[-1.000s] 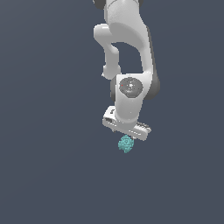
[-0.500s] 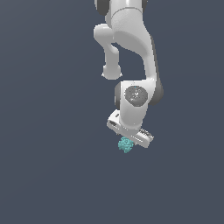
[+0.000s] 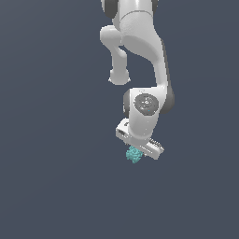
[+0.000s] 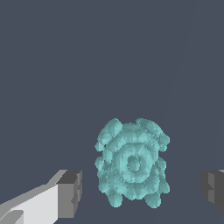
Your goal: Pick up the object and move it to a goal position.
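The object [image 3: 134,154] is a tiny teal knobbly round piece on the flat dark grey ground, just below the white gripper [image 3: 139,149] in the exterior view. In the wrist view the object [image 4: 131,162] lies between the two dark finger pads, one pad [image 4: 70,194] on one side and the other pad [image 4: 213,188] at the frame edge. The gripper [image 4: 142,191] is open. There is a gap between each pad and the object. The gripper holds nothing.
The white arm [image 3: 140,56] reaches down from the upper edge of the exterior view. A plain dark grey surface [image 3: 56,177] spreads all around with no other objects in view.
The arm has bent and lowered the gripper closer over the object, shifting slightly to the exterior view's right. The object has stayed in place.
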Robot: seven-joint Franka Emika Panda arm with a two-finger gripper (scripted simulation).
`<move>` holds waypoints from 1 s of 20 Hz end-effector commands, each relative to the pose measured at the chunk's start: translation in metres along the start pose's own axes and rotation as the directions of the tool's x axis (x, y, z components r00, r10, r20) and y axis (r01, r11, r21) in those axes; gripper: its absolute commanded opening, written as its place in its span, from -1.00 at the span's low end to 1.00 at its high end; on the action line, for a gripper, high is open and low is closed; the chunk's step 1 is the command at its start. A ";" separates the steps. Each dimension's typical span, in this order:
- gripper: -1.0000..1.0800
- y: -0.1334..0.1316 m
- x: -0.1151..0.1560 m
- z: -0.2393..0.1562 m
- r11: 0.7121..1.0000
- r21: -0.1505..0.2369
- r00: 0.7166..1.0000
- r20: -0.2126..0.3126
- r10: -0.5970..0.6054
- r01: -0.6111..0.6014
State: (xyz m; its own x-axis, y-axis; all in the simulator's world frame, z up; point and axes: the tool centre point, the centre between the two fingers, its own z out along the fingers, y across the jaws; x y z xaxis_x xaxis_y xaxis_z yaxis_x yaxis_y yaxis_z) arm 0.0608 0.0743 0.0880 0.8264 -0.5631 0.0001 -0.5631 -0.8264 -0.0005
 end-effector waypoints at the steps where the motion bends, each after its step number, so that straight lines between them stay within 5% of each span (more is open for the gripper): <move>1: 0.92 0.000 0.000 0.005 1.000 0.000 1.000 0.000 0.001 -0.001; 15: 0.92 0.000 0.000 0.049 1.000 0.000 1.000 0.000 0.004 -0.004; 16: -1.00 0.000 0.000 0.049 1.000 0.000 1.000 0.000 0.004 -0.004; 20: -1.00 0.000 0.000 0.049 1.000 0.000 1.000 0.000 0.004 -0.004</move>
State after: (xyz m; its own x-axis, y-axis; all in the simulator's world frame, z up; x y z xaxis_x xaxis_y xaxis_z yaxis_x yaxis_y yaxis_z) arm 0.0607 0.0746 0.0390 0.8242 -0.5663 -0.0004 -0.5663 -0.8242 0.0002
